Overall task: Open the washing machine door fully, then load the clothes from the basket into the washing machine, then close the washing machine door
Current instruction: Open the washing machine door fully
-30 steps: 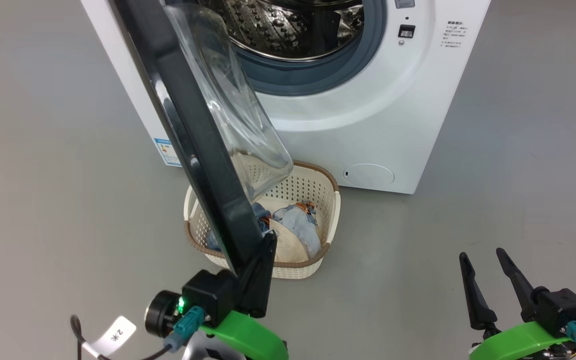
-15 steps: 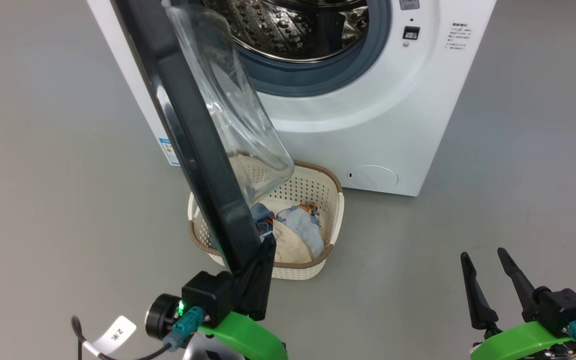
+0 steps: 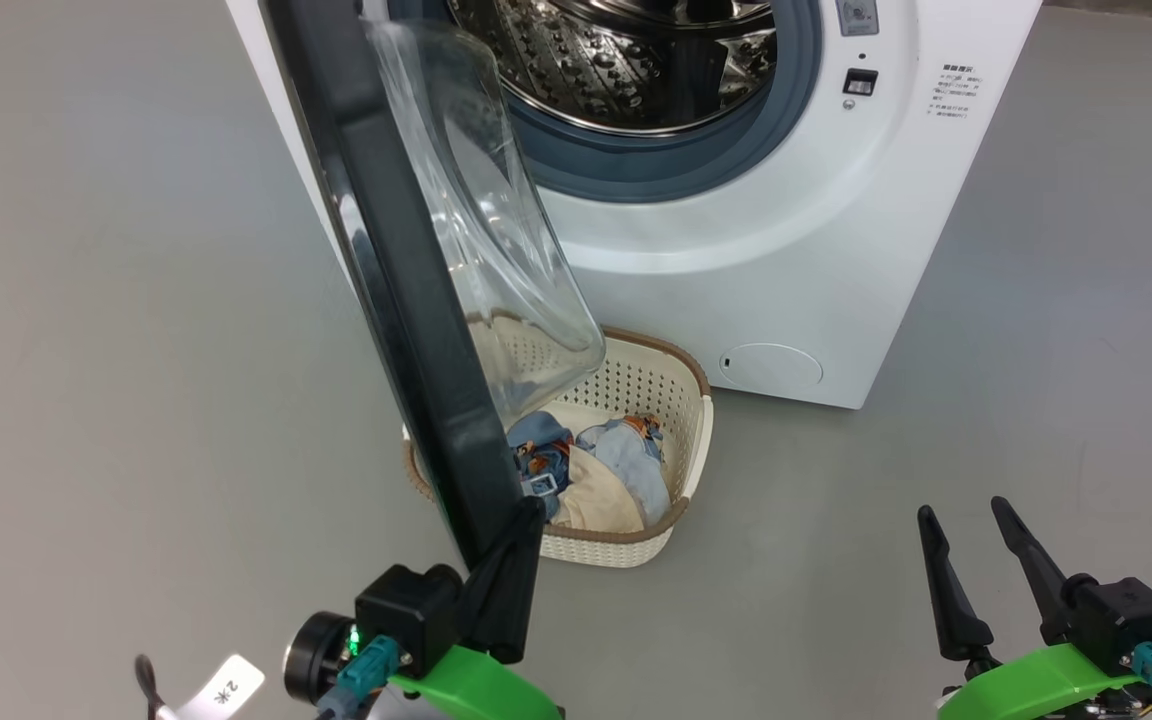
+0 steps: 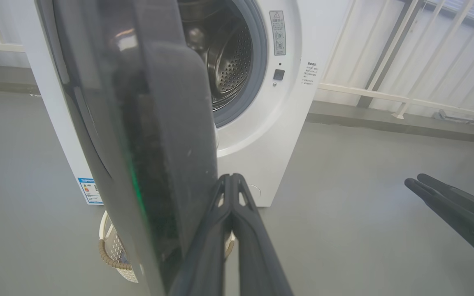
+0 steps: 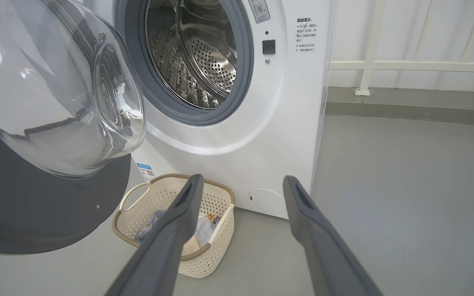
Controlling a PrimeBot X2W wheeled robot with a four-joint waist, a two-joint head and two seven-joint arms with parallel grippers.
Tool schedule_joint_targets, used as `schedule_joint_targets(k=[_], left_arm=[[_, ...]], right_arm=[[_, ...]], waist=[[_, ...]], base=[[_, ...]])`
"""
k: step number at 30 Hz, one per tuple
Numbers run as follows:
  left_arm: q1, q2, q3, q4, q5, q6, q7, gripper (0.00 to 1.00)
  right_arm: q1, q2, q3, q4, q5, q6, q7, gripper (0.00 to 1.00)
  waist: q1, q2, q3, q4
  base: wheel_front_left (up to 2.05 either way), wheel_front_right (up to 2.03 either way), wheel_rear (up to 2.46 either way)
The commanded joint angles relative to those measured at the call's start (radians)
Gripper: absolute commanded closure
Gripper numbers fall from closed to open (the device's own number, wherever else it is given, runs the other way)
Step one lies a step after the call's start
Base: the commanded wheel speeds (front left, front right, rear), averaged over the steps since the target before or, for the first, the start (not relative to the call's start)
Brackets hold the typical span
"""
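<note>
Your left gripper (image 3: pixel 532 508) has its jaws clenched on nothing, fingers paired and laid against the inner edge of the washing machine door (image 3: pixel 406 300). It's a stiff paddle, I'd say, for shoving the door wider. Just past those tips sits the basket (image 3: pixel 698 440) with the clothes (image 3: pixel 606 480), under the door's glass. Your right gripper (image 3: pixel 962 506) hangs spread and empty, well off to the side, with the washing machine (image 3: pixel 786 250) ahead.

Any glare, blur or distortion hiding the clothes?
Head view: sharp; door glass warps the basket behind it, clothes show plainly. Left wrist view: door looms close and soft, green glint on it. Right wrist view: bright highlights on the glass.
</note>
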Motion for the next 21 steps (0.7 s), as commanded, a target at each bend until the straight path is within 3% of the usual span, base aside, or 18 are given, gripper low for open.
schedule_joint_targets(k=[1,21], left_arm=[[-0.012,0.026,0.059,-0.010,-0.009,0.019,-0.005,1.00],[0.005,0.073,0.125,-0.008,-0.027,0.059,-0.022,1.00]], right_arm=[[-0.009,-0.005,0.035,-0.020,0.003,0.001,-0.012,0.00],[0.003,-0.006,0.033,-0.023,0.013,0.001,-0.012,0.00]], waist=[[0.0000,0.0000,-0.002,0.000],[0.0000,0.0000,-0.002,0.032]], base=[[0.00,0.00,0.00],[0.00,0.00,0.00]])
